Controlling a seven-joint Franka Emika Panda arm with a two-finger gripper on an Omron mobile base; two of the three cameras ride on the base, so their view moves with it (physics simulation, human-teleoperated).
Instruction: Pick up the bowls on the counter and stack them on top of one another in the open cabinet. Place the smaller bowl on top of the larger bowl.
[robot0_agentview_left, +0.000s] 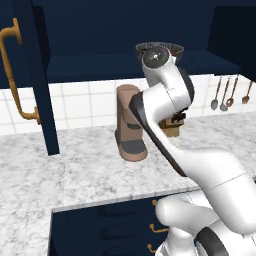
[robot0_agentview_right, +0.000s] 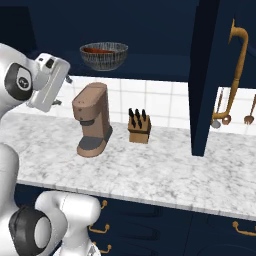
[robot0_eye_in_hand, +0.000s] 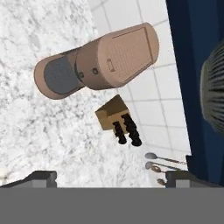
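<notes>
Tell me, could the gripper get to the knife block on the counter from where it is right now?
Probably yes. The gripper is open and empty, looking down on the knife block with bare counter beneath. The coffee machine stands apart beside the block, so it might crowd a sideways approach.

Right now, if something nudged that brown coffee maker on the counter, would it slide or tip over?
The coffee maker would probably tip rather than slide: it stands tall on a fairly narrow base. The marble counter looks smooth, so a low push might slide it instead. It looks rigid, and likely heavy for the claw.
</notes>
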